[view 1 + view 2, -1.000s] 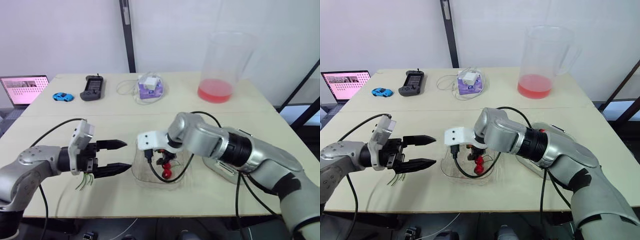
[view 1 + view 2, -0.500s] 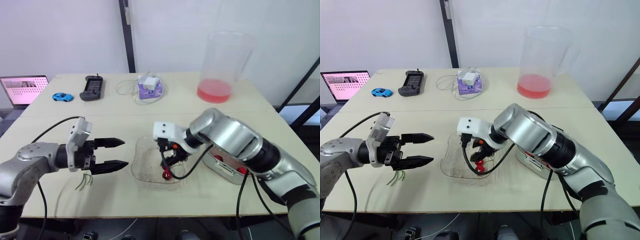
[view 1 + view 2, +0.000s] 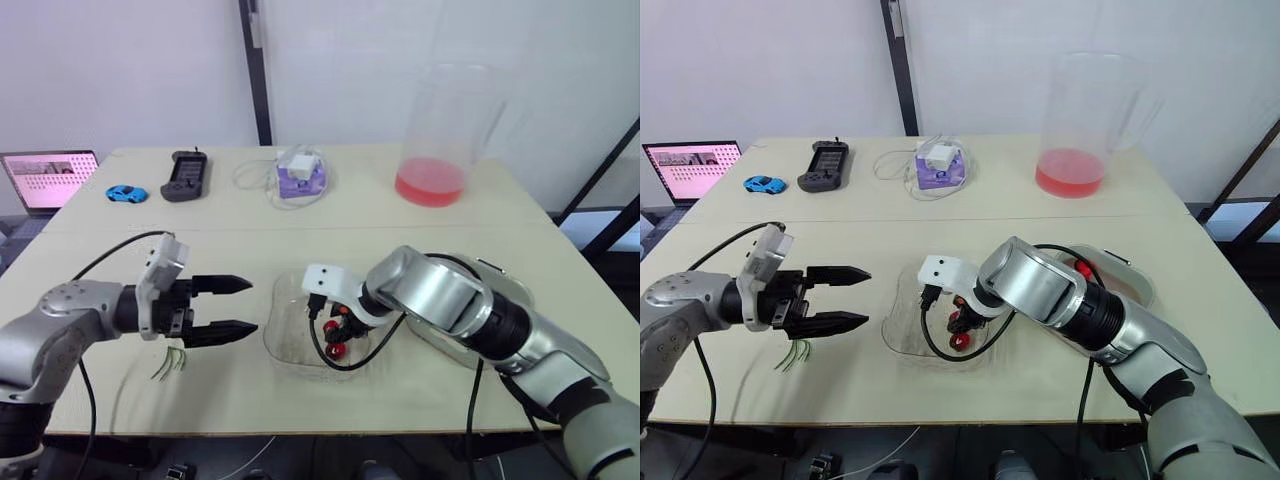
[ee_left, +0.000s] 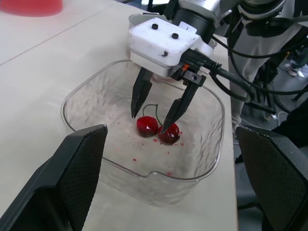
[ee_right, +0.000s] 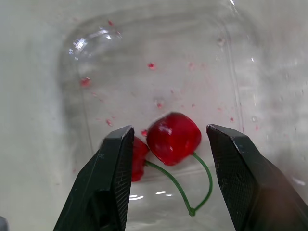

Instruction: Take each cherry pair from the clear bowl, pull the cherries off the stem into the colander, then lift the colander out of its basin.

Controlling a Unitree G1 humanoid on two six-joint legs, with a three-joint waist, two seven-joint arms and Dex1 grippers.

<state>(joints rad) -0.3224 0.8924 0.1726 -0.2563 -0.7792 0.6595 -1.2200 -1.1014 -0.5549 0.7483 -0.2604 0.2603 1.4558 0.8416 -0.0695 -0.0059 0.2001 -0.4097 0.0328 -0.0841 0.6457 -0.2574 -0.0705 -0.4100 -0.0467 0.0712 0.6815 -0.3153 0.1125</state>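
We are holding our right gripper (image 4: 148, 122) down inside the clear bowl (image 3: 278, 338), its fingers standing apart and straddling the cherry pair (image 5: 172, 138). The pair is lying on the bowl's floor, both cherries joined to their green stem. We are hovering our left gripper (image 3: 252, 306) at the bowl's 9 o'clock, fingers spread and gripping nothing. Loose stems (image 3: 170, 362) are lying at 8 o'clock, and the colander (image 3: 1137, 280) is sitting at 3 o'clock.

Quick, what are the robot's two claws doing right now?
Left gripper: open, empty, beside the bowl.
Right gripper: open, empty, down in the bowl over the cherry pair.
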